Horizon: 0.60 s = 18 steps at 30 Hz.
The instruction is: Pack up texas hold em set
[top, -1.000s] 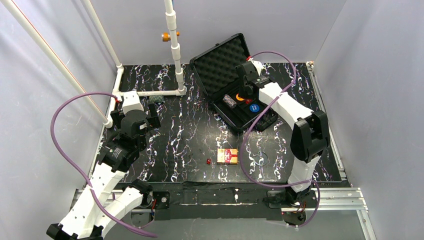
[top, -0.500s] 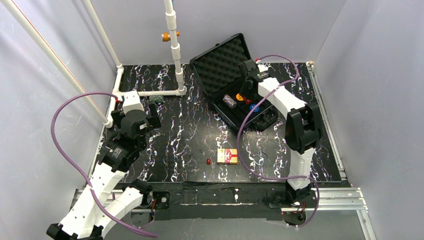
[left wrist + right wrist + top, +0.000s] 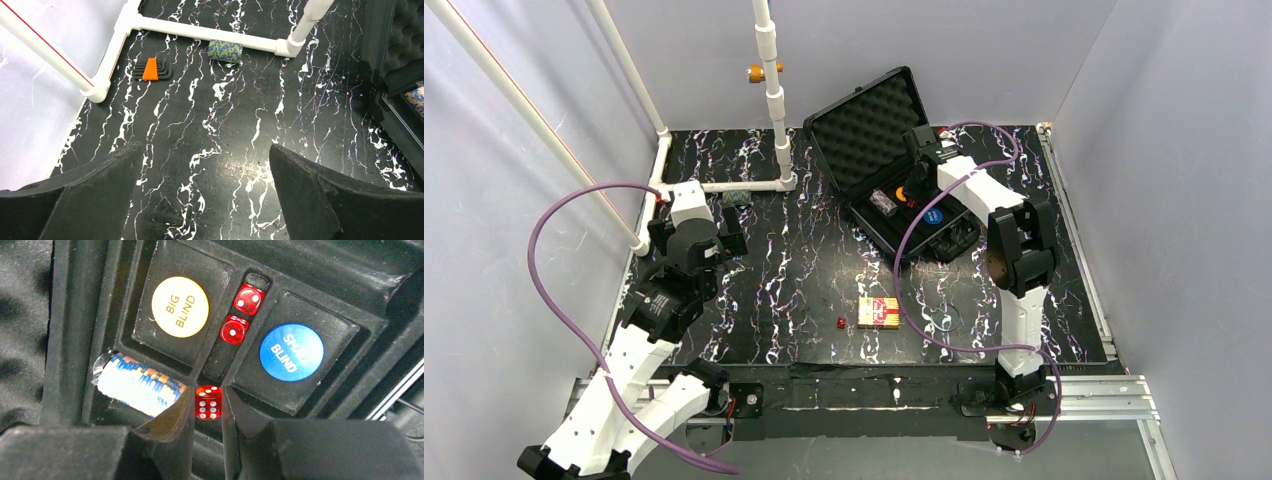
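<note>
The black case [image 3: 861, 118] lies open at the back right, its foam lid raised. My right gripper [image 3: 209, 394] hangs inside it, shut on a small red die [image 3: 208, 408] at the near end of the narrow slot. Two more red dice [image 3: 241, 315] lie further along that slot. An orange disc [image 3: 179, 306] sits left of the slot, a blue disc [image 3: 291, 351] right of it. A chip stack [image 3: 140, 385] lies in the tray. The red-yellow card box [image 3: 879, 312] and another die [image 3: 841, 323] rest on the table. My left gripper [image 3: 204, 146] hovers open over bare table.
A second chip stack [image 3: 225, 50] lies against the white pipe frame [image 3: 200, 33] at the back left. A black and orange tool set [image 3: 151, 70] sits near the pipe's corner. A white post [image 3: 774, 95] stands left of the case. Purple cables loop from both arms.
The right arm's elbow has swung inward toward the case while its gripper, still holding the die, stays over the tray. The left arm has not moved.
</note>
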Available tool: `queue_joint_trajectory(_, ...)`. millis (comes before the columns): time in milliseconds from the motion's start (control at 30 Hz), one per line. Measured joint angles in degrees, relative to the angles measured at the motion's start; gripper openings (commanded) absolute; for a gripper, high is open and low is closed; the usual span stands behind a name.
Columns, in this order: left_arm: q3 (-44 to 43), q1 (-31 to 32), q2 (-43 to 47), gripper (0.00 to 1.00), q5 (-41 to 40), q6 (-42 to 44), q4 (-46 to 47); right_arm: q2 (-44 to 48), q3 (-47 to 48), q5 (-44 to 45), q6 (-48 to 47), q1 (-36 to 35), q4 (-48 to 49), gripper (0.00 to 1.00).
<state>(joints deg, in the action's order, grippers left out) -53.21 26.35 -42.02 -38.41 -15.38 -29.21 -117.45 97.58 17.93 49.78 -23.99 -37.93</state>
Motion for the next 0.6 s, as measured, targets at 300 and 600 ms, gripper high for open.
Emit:
queue_joint_trajectory(300, 0.0, 0.0, -0.5, 0.98, 0.1, 0.1, 0.0, -3.1, 0.3, -1.6, 2.2, 0.8, 0.4, 0.01)
queue_joint_trajectory(600, 0.0, 0.0, -0.6, 0.98, 0.2, 0.2, 0.0, -5.0, 0.9, -1.6, 3.4, 1.1, 1.0, 0.01)
